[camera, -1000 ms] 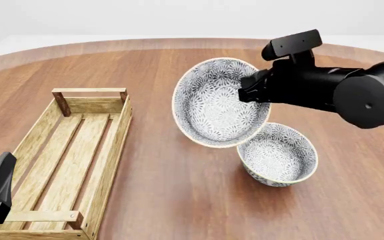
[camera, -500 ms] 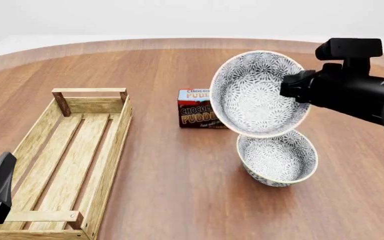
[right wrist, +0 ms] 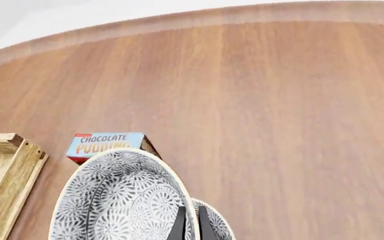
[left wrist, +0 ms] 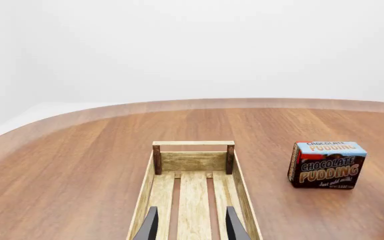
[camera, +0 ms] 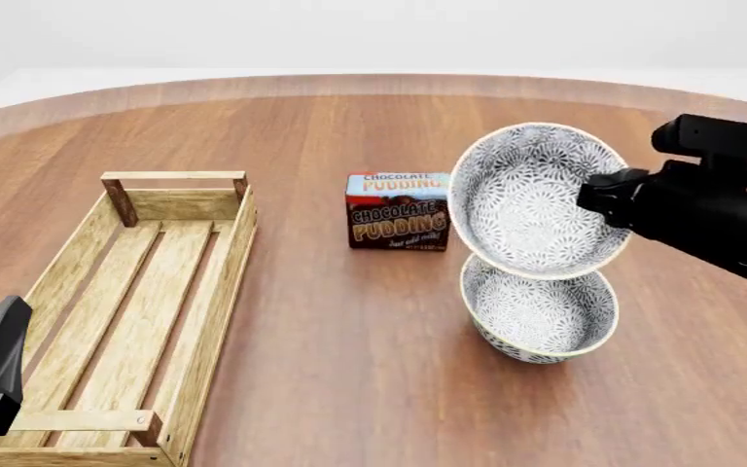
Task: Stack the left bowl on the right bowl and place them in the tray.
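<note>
My right gripper (camera: 603,201) is shut on the rim of a grey patterned bowl (camera: 529,197) and holds it tilted, in the air, just above a second matching bowl (camera: 539,309) that stands on the table. The held bowl (right wrist: 122,200) fills the low part of the right wrist view, with the fingers (right wrist: 180,225) pinching its rim. The light-wood tray (camera: 133,311) lies at the left, and it also shows in the left wrist view (left wrist: 193,172). My left gripper (left wrist: 190,225) is open over the tray's near end, holding nothing.
A chocolate pudding box (camera: 400,211) stands upright on the table between the tray and the bowls; it also shows in the left wrist view (left wrist: 325,164) and the right wrist view (right wrist: 106,144). The round wooden table (camera: 322,136) curves away at the back.
My right gripper has carried the tilted bowl rightward and down, from left of the standing bowl to just above it. This uncovered the pudding box. The left arm has not moved.
</note>
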You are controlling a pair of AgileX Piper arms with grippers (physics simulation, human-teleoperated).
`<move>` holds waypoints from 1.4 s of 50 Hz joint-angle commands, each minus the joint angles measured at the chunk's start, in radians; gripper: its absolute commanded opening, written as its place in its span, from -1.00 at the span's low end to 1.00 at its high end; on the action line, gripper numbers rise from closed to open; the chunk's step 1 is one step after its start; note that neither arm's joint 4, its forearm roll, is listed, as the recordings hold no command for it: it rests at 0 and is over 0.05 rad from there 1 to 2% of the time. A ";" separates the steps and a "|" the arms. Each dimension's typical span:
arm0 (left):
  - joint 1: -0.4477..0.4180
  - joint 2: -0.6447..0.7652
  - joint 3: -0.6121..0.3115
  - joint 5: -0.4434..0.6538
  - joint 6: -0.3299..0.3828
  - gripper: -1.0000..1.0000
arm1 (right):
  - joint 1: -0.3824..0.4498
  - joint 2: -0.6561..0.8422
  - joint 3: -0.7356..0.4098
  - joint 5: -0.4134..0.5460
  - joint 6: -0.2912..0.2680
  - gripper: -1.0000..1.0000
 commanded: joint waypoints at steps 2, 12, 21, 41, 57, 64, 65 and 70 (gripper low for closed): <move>0.000 0.000 0.000 0.000 0.000 1.00 | -0.040 0.005 0.052 -0.054 0.036 -1.00; 0.000 0.000 0.000 0.000 0.000 1.00 | -0.057 0.026 0.095 -0.100 0.047 -1.00; 0.000 0.000 0.000 0.000 0.000 1.00 | -0.067 0.054 0.130 -0.149 0.059 -1.00; 0.000 0.000 0.000 0.000 0.000 1.00 | -0.069 0.120 0.195 -0.249 0.081 -1.00; 0.000 0.000 0.000 0.000 0.000 1.00 | -0.080 0.182 0.224 -0.318 0.095 -1.00; 0.000 0.000 0.000 0.000 0.000 1.00 | -0.083 0.209 0.231 -0.344 0.101 -1.00; 0.000 0.000 0.000 0.000 0.000 1.00 | -0.083 0.214 0.232 -0.349 0.101 -1.00; 0.000 0.000 0.000 0.000 0.000 1.00 | -0.083 0.213 0.235 -0.345 0.098 -1.00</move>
